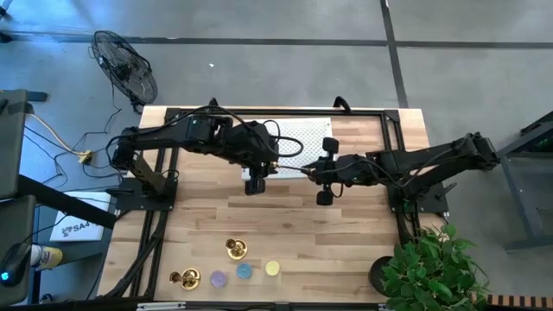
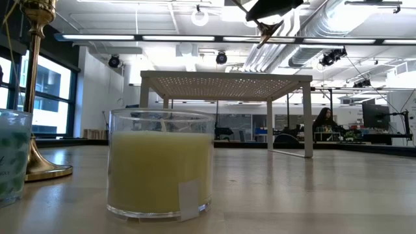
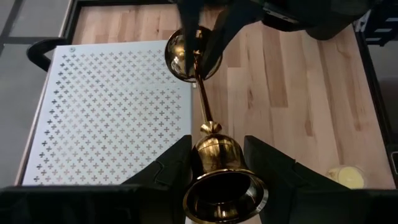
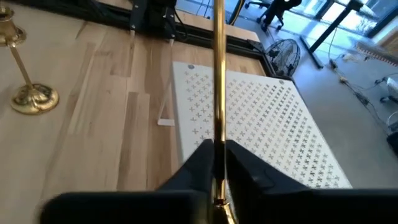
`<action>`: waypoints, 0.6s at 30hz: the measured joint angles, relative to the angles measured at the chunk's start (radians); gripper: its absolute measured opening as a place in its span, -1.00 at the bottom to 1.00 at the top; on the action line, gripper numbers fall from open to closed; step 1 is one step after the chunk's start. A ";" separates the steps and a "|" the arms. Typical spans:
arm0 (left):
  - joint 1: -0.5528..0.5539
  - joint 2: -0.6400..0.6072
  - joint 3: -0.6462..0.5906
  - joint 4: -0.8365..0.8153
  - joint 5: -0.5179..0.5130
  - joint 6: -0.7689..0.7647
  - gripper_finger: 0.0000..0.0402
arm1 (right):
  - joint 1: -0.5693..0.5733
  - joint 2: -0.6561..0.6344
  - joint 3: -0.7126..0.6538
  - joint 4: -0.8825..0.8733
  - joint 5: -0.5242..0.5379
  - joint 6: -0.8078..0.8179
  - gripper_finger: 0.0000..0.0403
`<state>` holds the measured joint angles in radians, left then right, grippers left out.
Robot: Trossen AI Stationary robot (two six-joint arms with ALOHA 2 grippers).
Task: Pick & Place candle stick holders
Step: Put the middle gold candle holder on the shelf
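Leftmost, off the table, a floor fan (image 1: 127,67) stands on the concrete, well clear of the work. At the wooden table's (image 1: 346,233) front-left corner sits a tall candle stick holder (image 1: 185,278), and beside it a row of three candles: purple (image 1: 218,278), blue (image 1: 244,270) and yellow (image 1: 272,269). The low view shows the yellow one as a clear glass jar filled most of the way with pale wax. Just behind the row a second tall candle stick holder (image 1: 235,250) stands upright on its round base. Nothing lies between this cluster and the arms, so a broad strip of bare planks is open across the middle. Above it the left gripper (image 3: 217,155) has its jaws closed on the bell-shaped cup of the tall candle stick holder (image 1: 289,170), which hangs tilted in the air over the front edge of the white perforated riser (image 1: 304,138) at the back of the table. Its slim stem runs across to the right gripper (image 4: 216,155), whose jaws are pinched narrowly on the stem near the base, so both arms hold the one piece. Black frame rails (image 1: 402,207) border the table's sides, and a potted plant (image 1: 432,268) crowds the front-right corner.
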<state>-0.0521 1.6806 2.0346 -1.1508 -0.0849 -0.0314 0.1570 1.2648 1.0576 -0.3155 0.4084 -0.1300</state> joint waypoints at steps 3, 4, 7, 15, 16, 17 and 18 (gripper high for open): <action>0.000 0.000 0.000 0.000 -0.006 0.000 -0.37 | 0.000 0.000 0.000 -0.002 0.001 -0.023 -0.91; 0.000 0.000 0.000 0.000 -0.008 0.000 -0.37 | 0.000 0.000 0.000 -0.001 0.002 -0.020 -0.90; 0.000 0.000 0.000 0.000 -0.011 0.000 -0.37 | 0.000 0.000 0.000 -0.003 0.001 -0.014 -0.94; -0.001 0.000 0.000 0.001 -0.005 -0.045 0.04 | 0.000 0.000 0.000 -0.029 0.002 -0.006 -0.96; -0.001 0.000 0.000 0.001 -0.013 -0.050 0.08 | 0.000 0.000 0.000 -0.031 0.004 -0.003 -0.96; -0.001 0.000 0.000 0.001 -0.025 -0.052 0.12 | 0.000 0.000 0.000 -0.033 0.005 -0.003 -0.96; -0.001 0.000 0.000 0.001 -0.034 -0.052 0.16 | 0.000 0.000 0.000 -0.036 0.008 -0.004 -0.96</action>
<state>-0.0532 1.6806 2.0346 -1.1500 -0.1187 -0.0836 0.1566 1.2652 1.0576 -0.3517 0.4163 -0.1336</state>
